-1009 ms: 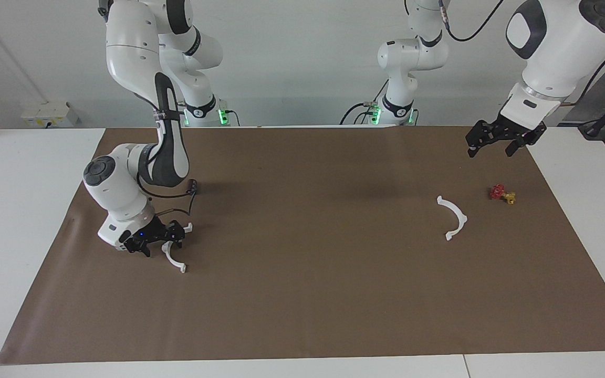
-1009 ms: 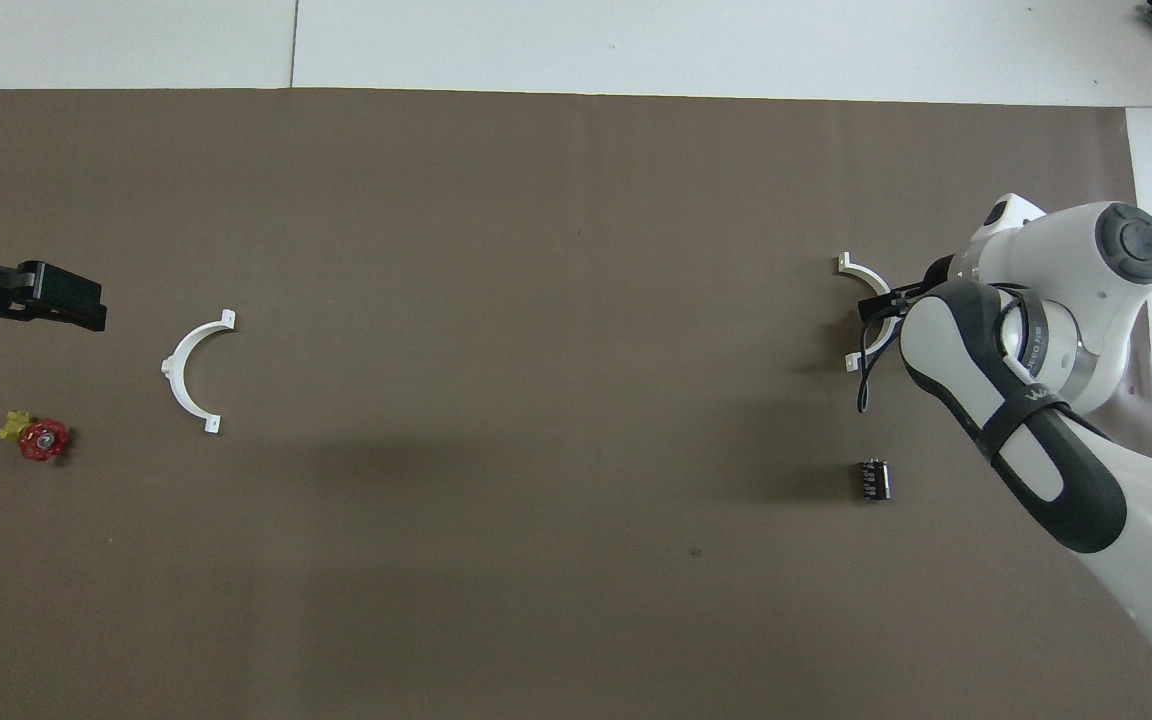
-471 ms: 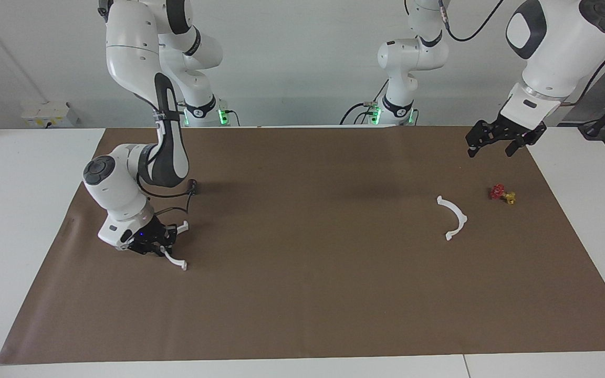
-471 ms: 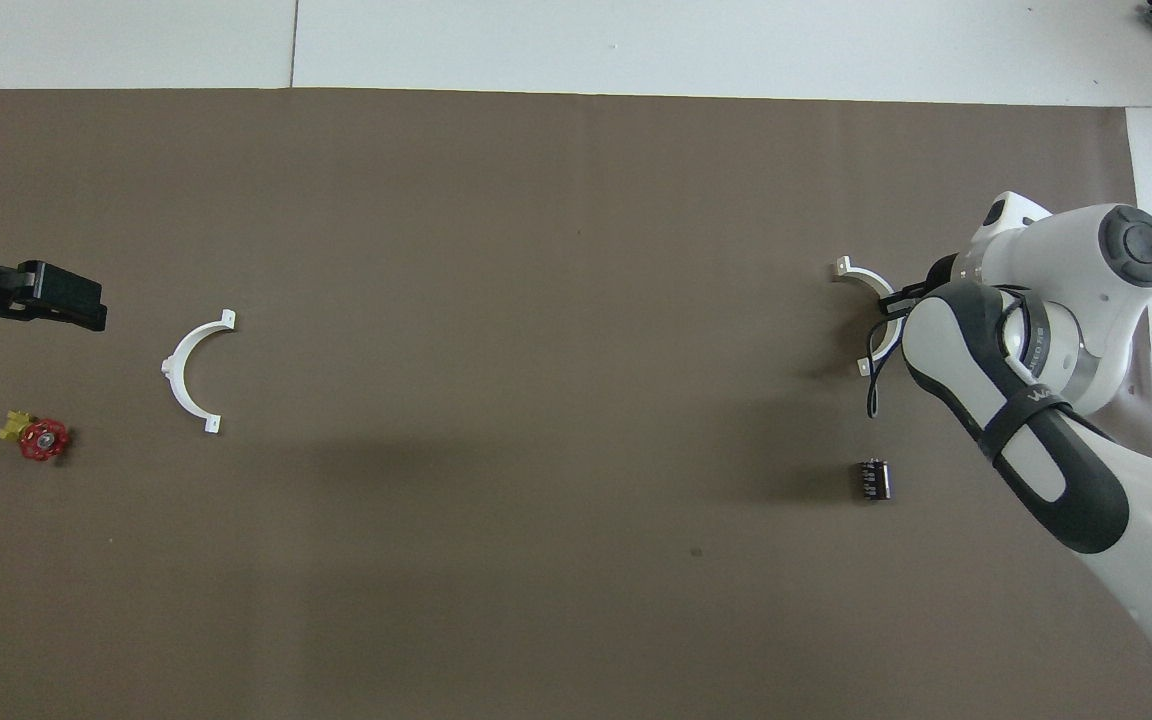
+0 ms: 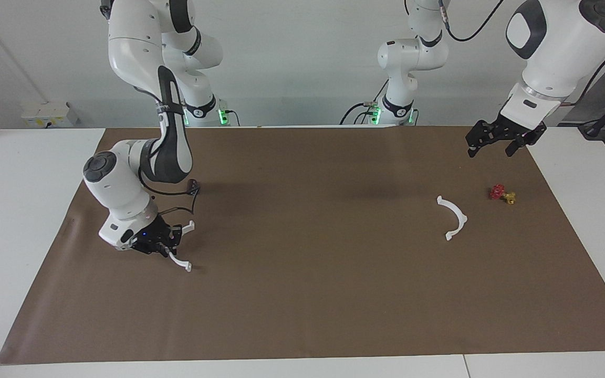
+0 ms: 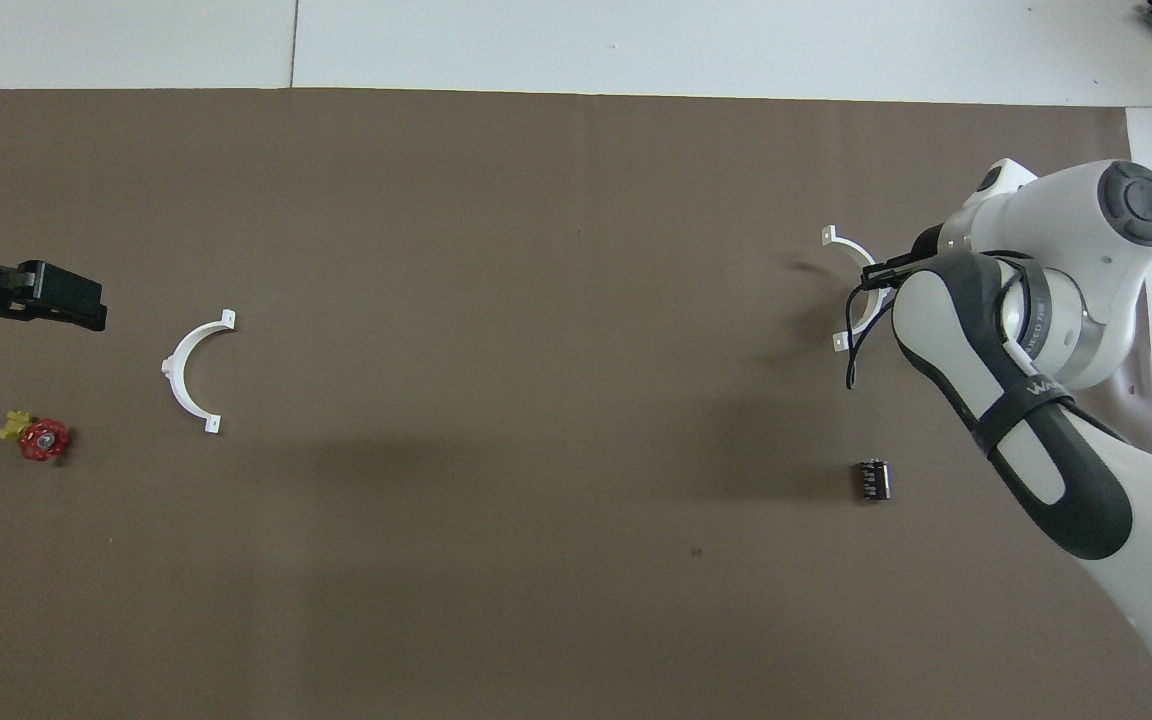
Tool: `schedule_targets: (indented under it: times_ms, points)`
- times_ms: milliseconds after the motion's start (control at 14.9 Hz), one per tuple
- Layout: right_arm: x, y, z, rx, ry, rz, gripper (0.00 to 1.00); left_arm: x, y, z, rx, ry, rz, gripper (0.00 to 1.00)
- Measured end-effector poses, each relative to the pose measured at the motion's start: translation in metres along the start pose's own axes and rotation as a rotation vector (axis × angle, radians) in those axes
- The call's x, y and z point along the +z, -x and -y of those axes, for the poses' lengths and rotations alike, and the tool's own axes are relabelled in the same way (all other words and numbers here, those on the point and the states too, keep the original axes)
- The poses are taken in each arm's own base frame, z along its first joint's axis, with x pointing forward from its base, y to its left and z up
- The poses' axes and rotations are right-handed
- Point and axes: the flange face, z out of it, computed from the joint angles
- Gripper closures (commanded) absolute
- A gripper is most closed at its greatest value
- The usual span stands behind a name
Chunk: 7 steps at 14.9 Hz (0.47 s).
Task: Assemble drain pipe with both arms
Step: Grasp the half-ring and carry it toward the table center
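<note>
The right gripper (image 5: 162, 245) is clamped on one arc (image 5: 179, 247), gripping it near mid-span at the right arm's end of the mat (image 5: 302, 315). The arc appears lifted just clear of the mat, judging by the shadow beneath its lower tab; a mid-span grip leaves both tabbed ends free for mating. In the overhead view the right arm's forearm covers the gripper, but most of the arc shows.

The second arc (image 5: 452, 217) lies flat on the mat toward the left arm's end, well apart from the first. A small red-and-yellow valve (image 5: 502, 194) lies beside it, nearer the mat's edge. A small black cylinder (image 6: 873, 479) lies nearer the robots than the held arc.

The left gripper (image 5: 492, 144) waits above the mat, fingers apart, holding nothing. It hangs near the second arc, a likely position for the next pickup.

Assembly is at an early stage: one half is secured, one is not yet picked.
</note>
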Motion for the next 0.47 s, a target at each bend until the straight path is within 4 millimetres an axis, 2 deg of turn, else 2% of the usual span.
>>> schedule_targets:
  times_ms: [135,202,336,471]
  points:
    - [-0.016,-0.012,0.051,0.091,0.015,0.000,1.00,0.000,0.000,0.000,0.000,0.000,0.000,0.00]
    - [-0.017,-0.014,0.081,0.133,0.034,-0.001,1.00,0.000,0.000,0.000,0.000,0.000,0.000,0.00]
    - [-0.012,-0.012,0.139,0.189,0.047,0.002,1.00,0.000,0.000,0.000,0.000,0.000,0.000,0.00]
    - [-0.007,-0.006,0.186,0.202,0.042,0.009,1.00,0.000,0.000,0.000,0.000,0.000,0.000,0.00]
